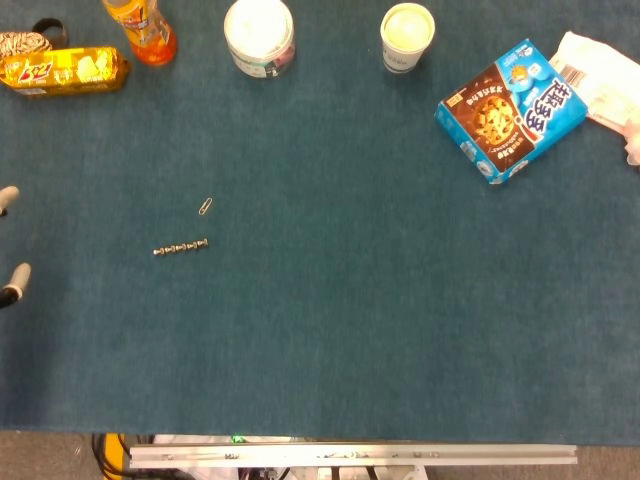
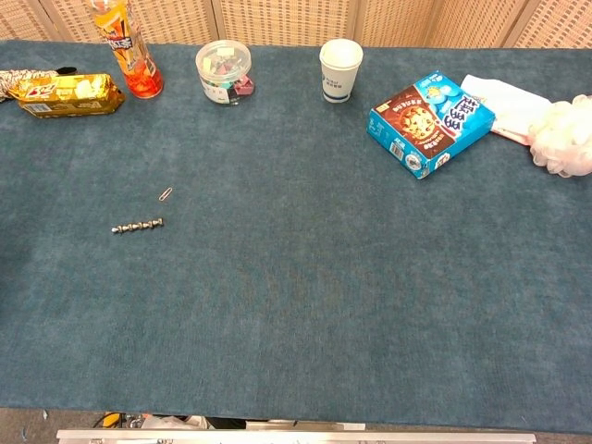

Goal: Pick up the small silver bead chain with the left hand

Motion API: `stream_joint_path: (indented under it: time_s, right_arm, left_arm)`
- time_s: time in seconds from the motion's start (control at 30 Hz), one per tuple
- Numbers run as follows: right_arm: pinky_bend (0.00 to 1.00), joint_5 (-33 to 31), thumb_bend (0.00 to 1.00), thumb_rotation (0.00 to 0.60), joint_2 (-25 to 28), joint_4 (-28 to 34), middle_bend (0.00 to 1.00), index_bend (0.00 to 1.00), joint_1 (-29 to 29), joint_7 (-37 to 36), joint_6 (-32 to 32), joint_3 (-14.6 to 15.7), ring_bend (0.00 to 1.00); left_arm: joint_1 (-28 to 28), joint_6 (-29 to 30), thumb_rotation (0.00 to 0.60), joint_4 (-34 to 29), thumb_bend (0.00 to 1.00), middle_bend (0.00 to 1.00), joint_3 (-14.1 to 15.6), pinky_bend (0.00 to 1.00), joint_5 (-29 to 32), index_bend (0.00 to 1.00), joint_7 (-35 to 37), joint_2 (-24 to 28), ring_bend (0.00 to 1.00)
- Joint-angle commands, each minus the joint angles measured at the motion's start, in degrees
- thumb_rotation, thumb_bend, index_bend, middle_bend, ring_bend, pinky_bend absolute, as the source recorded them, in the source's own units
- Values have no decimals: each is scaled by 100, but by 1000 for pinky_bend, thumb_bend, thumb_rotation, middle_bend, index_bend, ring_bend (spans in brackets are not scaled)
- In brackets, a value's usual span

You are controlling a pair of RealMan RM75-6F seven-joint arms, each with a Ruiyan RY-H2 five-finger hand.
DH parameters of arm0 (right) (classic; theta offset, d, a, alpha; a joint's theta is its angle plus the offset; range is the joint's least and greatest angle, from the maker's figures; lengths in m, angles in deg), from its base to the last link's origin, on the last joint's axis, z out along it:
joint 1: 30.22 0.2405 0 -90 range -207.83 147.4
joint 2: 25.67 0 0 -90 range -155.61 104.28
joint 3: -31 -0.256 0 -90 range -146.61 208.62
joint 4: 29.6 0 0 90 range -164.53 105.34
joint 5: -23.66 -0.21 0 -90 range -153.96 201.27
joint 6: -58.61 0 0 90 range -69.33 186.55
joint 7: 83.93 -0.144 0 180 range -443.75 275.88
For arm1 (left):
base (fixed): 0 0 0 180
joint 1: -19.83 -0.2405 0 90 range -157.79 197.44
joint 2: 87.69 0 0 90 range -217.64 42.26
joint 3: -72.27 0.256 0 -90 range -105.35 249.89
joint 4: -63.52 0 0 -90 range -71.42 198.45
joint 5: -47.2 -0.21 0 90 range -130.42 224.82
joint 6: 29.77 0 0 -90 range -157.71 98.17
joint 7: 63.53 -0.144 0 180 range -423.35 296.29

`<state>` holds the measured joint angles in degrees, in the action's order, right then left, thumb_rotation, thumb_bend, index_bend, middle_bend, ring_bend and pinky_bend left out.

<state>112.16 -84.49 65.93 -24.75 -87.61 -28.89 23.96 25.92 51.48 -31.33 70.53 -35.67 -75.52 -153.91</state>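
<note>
Back edge, left to right: yellow snack pack (image 2: 63, 92), orange bottle (image 2: 126, 46), clear tub of clips (image 2: 224, 71), paper cup (image 2: 340, 69). Blue cookie box (image 2: 430, 123) far right, white puff (image 2: 564, 135) beside it. Paper clip (image 2: 166, 194) lies loose on teal cloth (image 2: 324, 296).
</note>
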Motion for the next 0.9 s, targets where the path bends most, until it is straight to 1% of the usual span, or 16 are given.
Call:
stream_joint_path:
  time_s: [0.03, 0.07, 0.1, 0.17, 0.2, 0.27, 0.37, 0.47, 0.57, 0.67, 0.83, 0.9]
  right_arm:
    - [320, -34, 176, 600, 8, 0, 467, 413, 82, 2, 100, -35, 379]
    - [320, -41, 176, 600, 13, -1, 467, 413, 103, -3, 124, -42, 379]
    - [320, -48, 176, 600, 19, -7, 467, 413, 128, -10, 150, -52, 379]
    - [320, -57, 176, 600, 24, -23, 467, 413, 157, -14, 180, -61, 379]
    - [320, -61, 176, 600, 25, -32, 467, 413, 168, -20, 192, -62, 379]
    - [320, -88, 177, 600, 22, -66, 467, 413, 194, -55, 234, -65, 379]
    - [320, -168, 176, 600, 5, -134, 467, 413, 249, -110, 362, -65, 379]
    - [320, -210, 177, 600, -28, -196, 467, 413, 318, -147, 482, -64, 379]
    - [320, -232, 177, 600, -60, -250, 467, 413, 376, -184, 568, -63, 379]
    - [320, -267, 176, 600, -85, -300, 467, 413, 427, -209, 655, -59, 379]
    - [320, -322, 176, 600, -138, -364, 467, 413, 488, -247, 761, -47, 379]
    - [320, -329, 176, 600, -151, -381, 467, 413, 499, -260, 779, -37, 379]
  left_arm:
    - [238, -493, 600, -38, 262, 416, -38, 479, 321, 218, -492, -135, 407]
    - [286, -584, 600, -56, 262, 445, -52, 545, 389, 232, -564, -154, 446]
    - [346, -684, 600, -58, 262, 466, -79, 588, 472, 241, -623, -190, 474]
    - [419, -791, 600, -24, 262, 544, -118, 712, 595, 272, -731, -259, 566]
    - [450, -834, 600, -13, 262, 569, -135, 749, 657, 279, -788, -296, 591]
    - [500, -889, 600, 4, 262, 651, -176, 853, 795, 294, -900, -405, 671]
    - [566, -954, 600, 32, 261, 767, -206, 952, 946, 321, -1027, -594, 781]
    - [642, -999, 600, 81, 258, 824, -236, 993, 1094, 347, -1228, -805, 839]
    - [698, -971, 600, 135, 251, 867, -280, 1000, 1167, 387, -1312, -1048, 875]
    - [765, -984, 600, 225, 248, 892, -283, 1000, 1180, 409, -1378, -1240, 897]
    - [900, -1101, 600, 358, 246, 901, -287, 1000, 1242, 427, -1464, -1501, 906]
    - [946, -1119, 600, 413, 226, 907, -302, 1000, 1266, 441, -1482, -1607, 912]
